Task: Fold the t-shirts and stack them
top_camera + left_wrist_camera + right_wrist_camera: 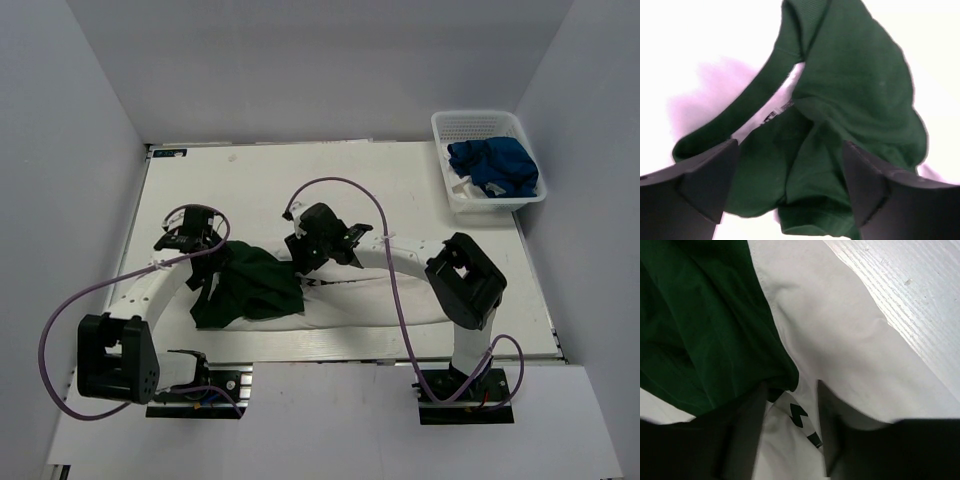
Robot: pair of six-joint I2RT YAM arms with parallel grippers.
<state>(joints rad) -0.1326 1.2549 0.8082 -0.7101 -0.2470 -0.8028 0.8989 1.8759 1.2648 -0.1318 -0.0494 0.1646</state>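
Note:
A white t-shirt with dark green sleeves (340, 305) lies crumpled near the table's front edge, between my two arms. Its green sleeve (250, 285) is bunched on the left. My left gripper (205, 250) hovers over that green cloth (855, 90), its jaws (790, 150) wide open with the folds lying loose between them. My right gripper (310, 255) sits at the shirt's middle, its fingers (791, 390) apart over white cloth that shows dark print (799, 416). A fold of white cloth rests against its right finger. A royal blue t-shirt (492, 165) lies in the basket.
The white mesh basket (478, 120) stands at the table's far right corner, with a bit of white cloth under the blue shirt. Grey walls close in on the left, back and right. Purple cables loop over both arms.

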